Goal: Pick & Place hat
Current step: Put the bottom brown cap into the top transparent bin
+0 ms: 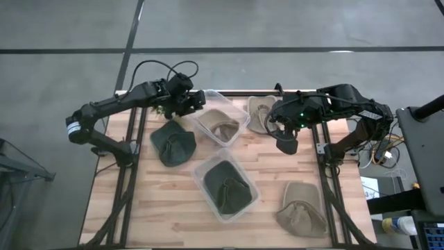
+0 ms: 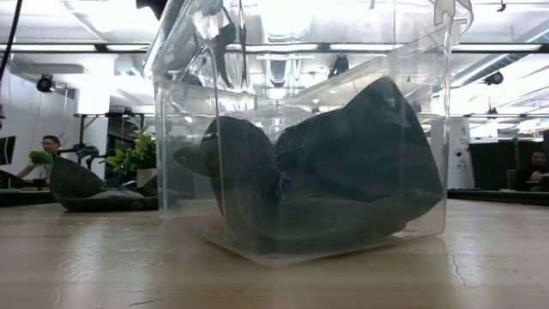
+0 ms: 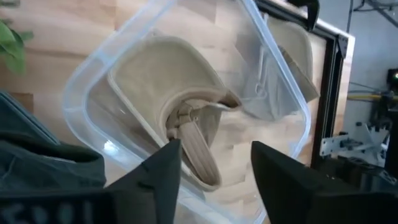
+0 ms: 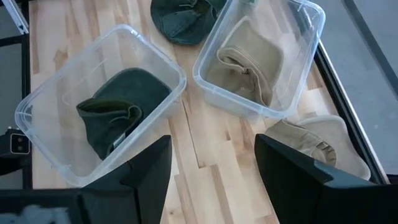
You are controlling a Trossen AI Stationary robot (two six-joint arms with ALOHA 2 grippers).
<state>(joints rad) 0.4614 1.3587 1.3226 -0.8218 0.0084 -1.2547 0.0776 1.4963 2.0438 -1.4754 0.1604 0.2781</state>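
Two clear bins stand mid-table. The far bin [image 1: 218,125] holds a tan hat [image 3: 180,106]. The near bin [image 1: 225,184] holds a dark green hat [image 2: 317,172]. Another dark green hat [image 1: 173,142] lies on the table left of the bins. One tan hat [image 1: 262,111] lies at the far side and another [image 1: 302,208] at the near right. My left gripper [image 1: 196,104] is open and empty above the far bin's left rim. My right gripper [image 1: 286,141] is open and empty above the table, right of the far bin.
The table's dark frame rails [image 1: 326,173] run along its left and right sides. Bare wood [image 1: 159,208] shows at the near left. A cluttered stand [image 1: 416,139] is beyond the right edge. In the low view, people [image 2: 47,150] sit far back in the room.
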